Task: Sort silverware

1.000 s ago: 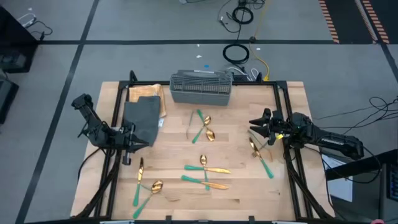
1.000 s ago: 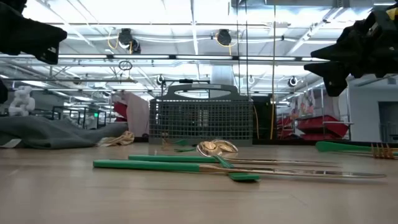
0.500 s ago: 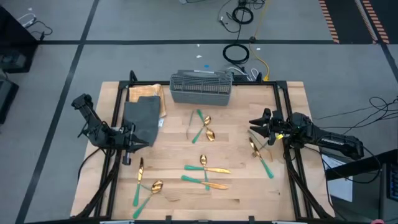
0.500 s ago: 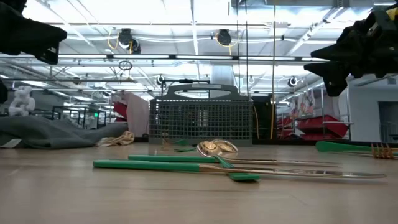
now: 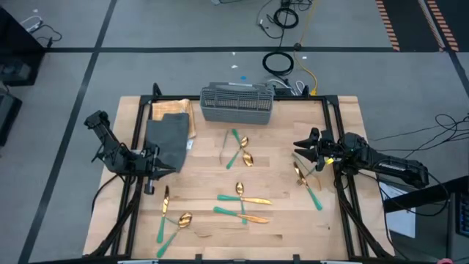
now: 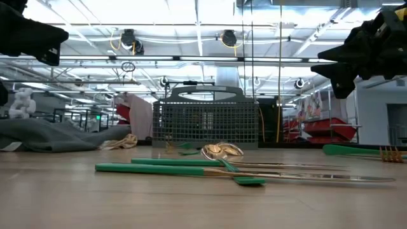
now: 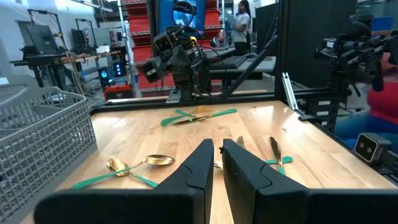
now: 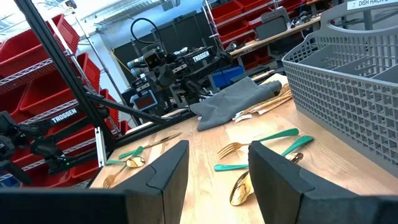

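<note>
A: Looking at the silverware [image 5: 242, 198], none of it is sorted yet. It lies loose on the bench [image 5: 212, 238] in clusters: one crossed pair near the centre, toward twelve o'clock; a second group of spoons and knives toward six o'clock; a knife and spoon at about seven o'clock; a crossed knife and fork [image 5: 308, 189] out at three o'clock.

B: And the mesh basket [image 5: 237, 103]?

A: Standing at twelve o'clock, at the far edge. I cannot see any piece in it. A dark grey cloth [image 5: 168, 139] lies at ten o'clock.

B: The arms?

A: The right claw [image 5: 306, 147] hovers at three o'clock, well above that crossed knife and fork, its fingers spread and holding nothing. The left claw [image 5: 165, 171] sits at nine o'clock by the cloth, fingers nearly together with only a thin gap, grasping nothing.

B: So which step?

A: I'd judge the very start, the first pick. The fork under the right claw looks the likeliest target: the claw would need to drop, straddle the slim teal handle and close squarely, since flat pieces on wood slip easily.
</note>
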